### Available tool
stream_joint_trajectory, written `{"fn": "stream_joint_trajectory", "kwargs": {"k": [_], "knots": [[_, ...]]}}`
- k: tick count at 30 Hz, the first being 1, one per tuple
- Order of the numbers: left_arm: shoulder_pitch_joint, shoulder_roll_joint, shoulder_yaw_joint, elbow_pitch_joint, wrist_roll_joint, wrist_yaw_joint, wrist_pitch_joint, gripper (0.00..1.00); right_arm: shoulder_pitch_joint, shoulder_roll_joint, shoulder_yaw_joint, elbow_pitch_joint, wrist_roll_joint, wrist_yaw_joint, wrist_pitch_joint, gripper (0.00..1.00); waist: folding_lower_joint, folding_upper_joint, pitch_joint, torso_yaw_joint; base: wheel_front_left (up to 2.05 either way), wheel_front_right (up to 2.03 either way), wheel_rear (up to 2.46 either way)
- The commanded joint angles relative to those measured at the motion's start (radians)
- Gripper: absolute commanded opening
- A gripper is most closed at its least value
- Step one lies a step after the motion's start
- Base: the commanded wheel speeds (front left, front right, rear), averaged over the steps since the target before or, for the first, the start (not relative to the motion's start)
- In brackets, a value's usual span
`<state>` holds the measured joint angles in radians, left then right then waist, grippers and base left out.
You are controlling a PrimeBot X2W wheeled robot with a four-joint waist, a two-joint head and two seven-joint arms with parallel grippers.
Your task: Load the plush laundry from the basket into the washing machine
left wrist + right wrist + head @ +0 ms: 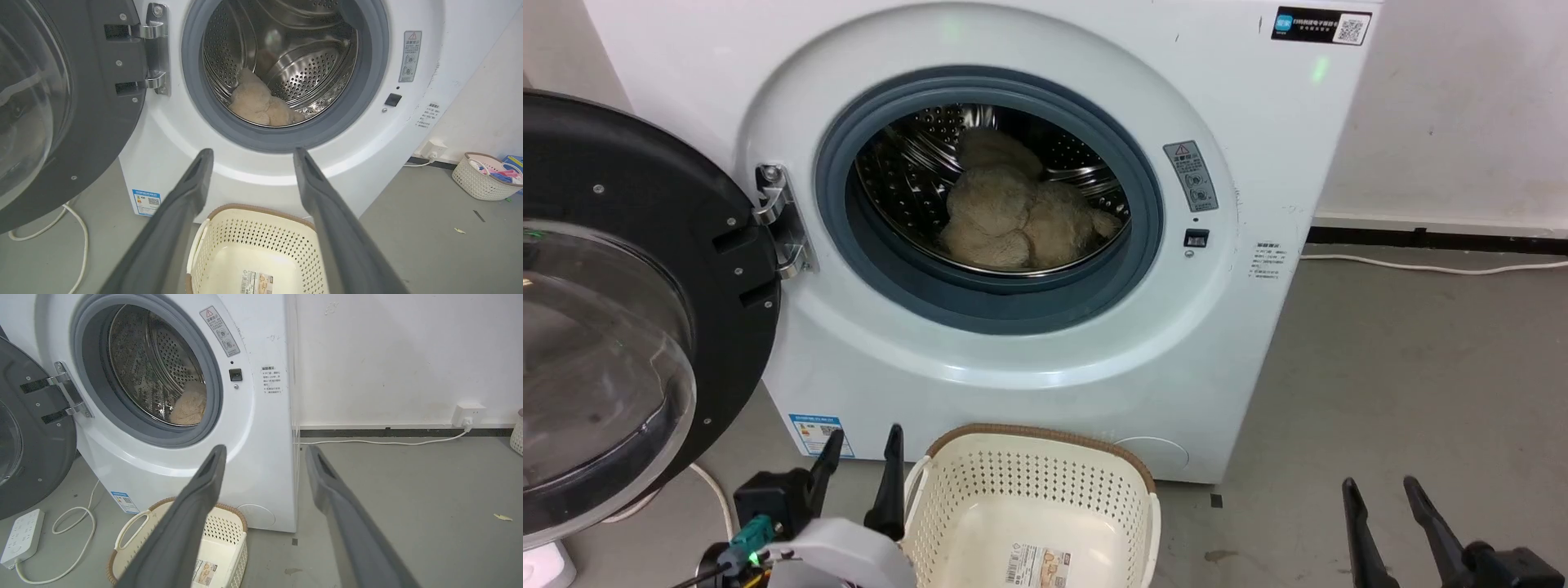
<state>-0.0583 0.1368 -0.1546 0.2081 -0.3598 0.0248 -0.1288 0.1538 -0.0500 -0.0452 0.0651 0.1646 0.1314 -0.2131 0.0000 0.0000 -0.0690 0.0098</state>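
The plush laundry [1013,214], a fluffy cream-beige toy, lies inside the steel drum of the washing machine [1029,359]; the wrist views show it there too [263,105] [188,408]. The black-framed glass door [613,318] stands swung wide to the left. On the floor in front of the machine sits the cream basket [1033,482], holding nothing but its label sticker. My left gripper [859,457] hovers open just left of the basket. My right gripper [1380,494] is open at the lower right, well off to the basket's right.
A white cable [1429,265] runs along the floor to a wall socket [466,412] at the right. A power strip [22,539] and looped cord lie under the open door. A second small basket [484,177] with clothes stands by the wall on the right. Bare grey floor [1405,384] spreads right.
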Motion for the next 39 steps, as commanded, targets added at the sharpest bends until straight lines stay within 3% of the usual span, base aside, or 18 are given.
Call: {"fn": "stream_joint_trajectory", "kwargs": {"k": [1,14,35,36,39], "knots": [[0.015,0.003,-0.004,-0.005,0.001,0.006,0.003,1.00,0.016,0.000,-0.003,0.005,-0.004,-0.001,0.003,1.00,0.0000,0.0000,0.001,0.000,0.00,0.00,0.00],[0.054,0.041,-0.047,0.003,0.064,0.027,-0.013,1.00,0.026,0.000,0.007,0.019,0.007,-0.001,0.006,1.00,0.0000,0.0000,0.001,-0.009,0.00,0.00,0.00],[0.054,0.030,-0.057,0.017,0.038,0.035,-0.048,1.00,0.018,0.000,0.013,0.038,0.022,-0.001,-0.001,1.00,0.0000,0.0000,0.001,-0.008,0.00,0.00,0.00],[0.041,0.030,-0.057,0.015,0.046,0.031,-0.044,0.00,0.009,0.000,0.013,0.035,0.020,0.000,0.007,0.00,0.0000,0.0000,0.001,-0.008,0.00,0.00,0.00],[0.040,0.030,-0.057,0.015,0.046,0.031,-0.043,0.00,0.006,0.000,0.014,0.034,0.020,0.000,0.009,0.00,0.0000,0.0000,0.001,-0.008,0.00,0.00,0.00]]}}
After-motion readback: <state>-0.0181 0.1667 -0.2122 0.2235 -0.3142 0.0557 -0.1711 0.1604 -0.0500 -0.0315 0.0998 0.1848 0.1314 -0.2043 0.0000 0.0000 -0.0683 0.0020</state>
